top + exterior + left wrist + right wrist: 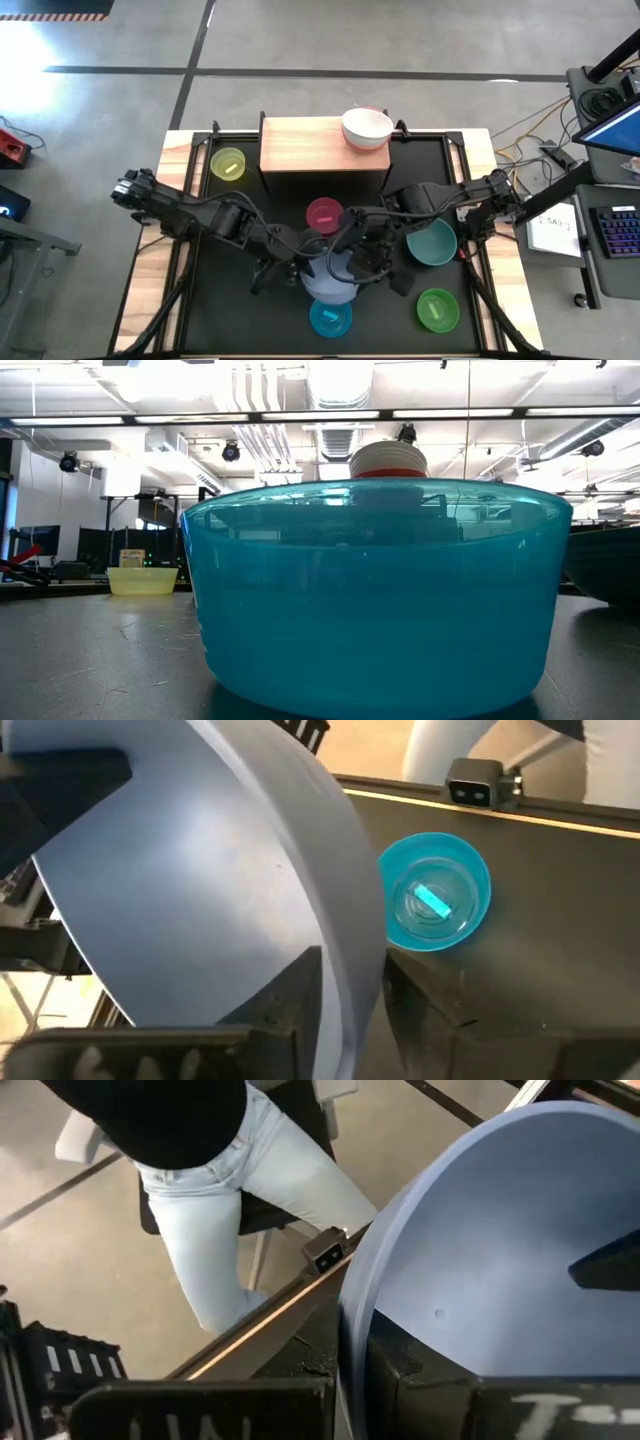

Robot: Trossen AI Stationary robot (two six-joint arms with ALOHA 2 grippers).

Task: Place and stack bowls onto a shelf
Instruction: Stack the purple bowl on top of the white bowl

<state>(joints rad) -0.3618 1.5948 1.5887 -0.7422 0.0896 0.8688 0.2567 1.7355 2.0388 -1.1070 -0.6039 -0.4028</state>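
Note:
Both grippers hold a lavender-blue bowl [330, 282] over the table's near middle. My left gripper [302, 272] is shut on its left rim and my right gripper [362, 268] on its right rim. On the right end of the light-wood shelf [300, 145] a white bowl [367, 127] sits nested in a red one. A yellow-green bowl [228, 163], a magenta bowl [324, 215], a teal bowl [431, 243], a green bowl [437, 310] and a bright blue bowl [330, 318] rest upright on the black tabletop. My left gripper holds the lavender-blue bowl by its wall at the rim [335, 970], with one finger [285, 1005] inside and one [420, 1020] outside. It comes from the table's left. Whether the bowl is clear of the table I cannot tell. My right gripper holds the same bowl by the opposite rim [352, 1320], with one finger [430, 1385] inside and one [290, 1390] outside. It comes from the table's right.
The bright blue bowl [375, 595] fills the low view, just near of the held bowl, and it also shows in the left wrist view [435, 892]. The shelf's left and middle stand bare. A person in jeans [250, 1190] sits beyond the table's near edge.

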